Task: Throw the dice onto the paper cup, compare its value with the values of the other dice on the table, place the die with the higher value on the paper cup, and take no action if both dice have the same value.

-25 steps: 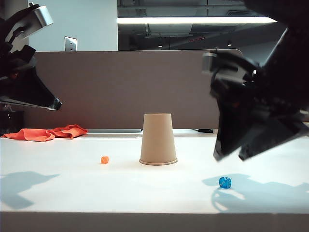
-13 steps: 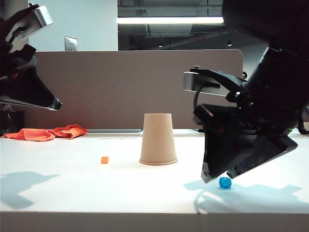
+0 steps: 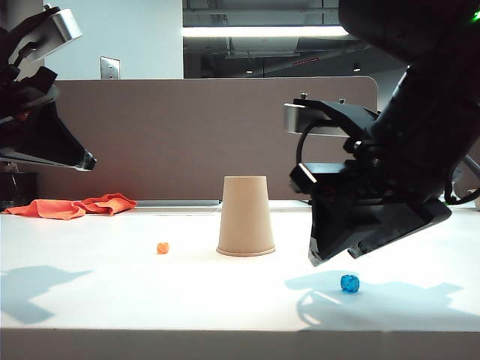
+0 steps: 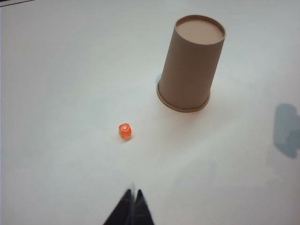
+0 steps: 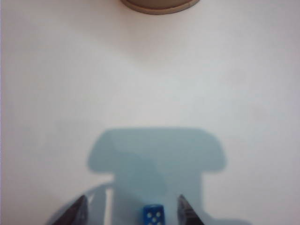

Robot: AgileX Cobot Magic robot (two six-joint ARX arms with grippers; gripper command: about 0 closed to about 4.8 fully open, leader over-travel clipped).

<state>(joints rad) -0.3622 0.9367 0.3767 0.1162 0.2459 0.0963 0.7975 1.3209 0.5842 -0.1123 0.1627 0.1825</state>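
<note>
1. One blue die (image 3: 349, 283) lies on the white desk (image 3: 90, 300), in front of and to the right of the upturned paper cup (image 3: 246, 216); the orange die (image 3: 163, 247) sits left of the cup.
2. Right tool (image 5: 132, 211) hovers spread, straddling the blue die: lower straight, close gently, since it looks slippery.
3. Left tool (image 4: 132, 208) hangs pressed together, well clear, above the near left side of the desk.
4. At the back of the desk: an orange cloth (image 3: 71, 205), a grey partition (image 3: 187, 135).

Right pincer (image 5: 131, 211) agape, left pincer (image 4: 132, 199) closed

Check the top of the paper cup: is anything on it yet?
Nothing: the upturned base of the paper cup is bare. The blue die and orange die lie on the table. The cup's inside is hidden.
</note>
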